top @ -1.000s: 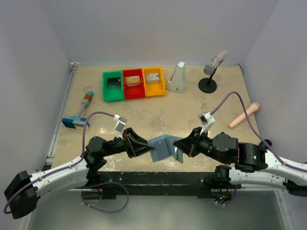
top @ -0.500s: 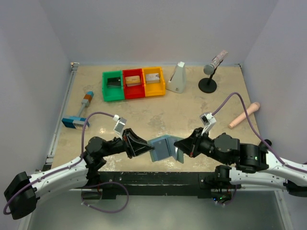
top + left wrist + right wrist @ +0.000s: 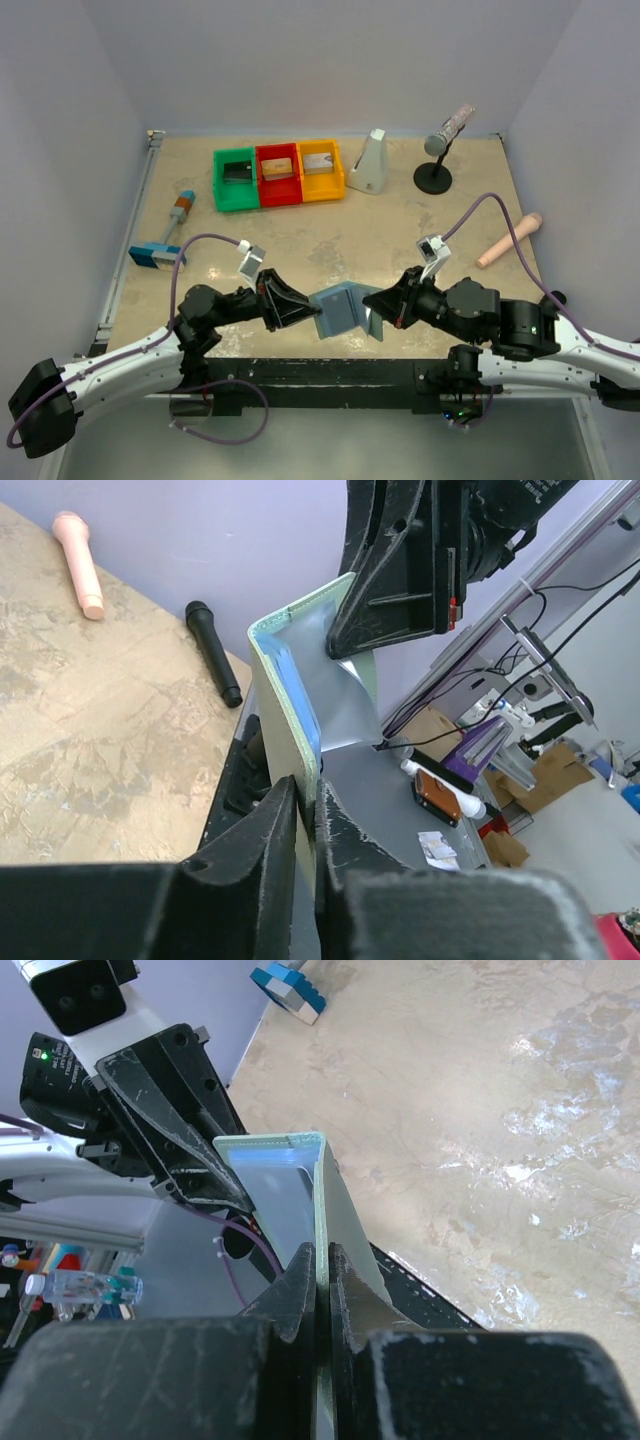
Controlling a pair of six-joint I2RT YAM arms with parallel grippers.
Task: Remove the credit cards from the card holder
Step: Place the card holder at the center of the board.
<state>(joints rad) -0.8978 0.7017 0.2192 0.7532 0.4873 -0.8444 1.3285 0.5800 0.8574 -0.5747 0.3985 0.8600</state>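
Card holder [image 3: 338, 306] between the claws — left gripper [image 3: 306, 792] and right gripper [image 3: 320, 1257] each pinch one flap, likely to bare its pockets.

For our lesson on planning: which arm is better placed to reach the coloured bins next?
Left, probably: the bins sit left of centre at the back, nearer the left gripper than the right gripper. Both are shut on the card holder.

Card holder [image 3: 338, 308]: blue-grey outside, pale blue inside, opened to a V and up on edge, lower centre of the top view. I count three credit cards well apart from it, in a row at upper centre-left: black card [image 3: 237, 170], orange-gold card [image 3: 277, 166], silver-grey card [image 3: 318, 160].
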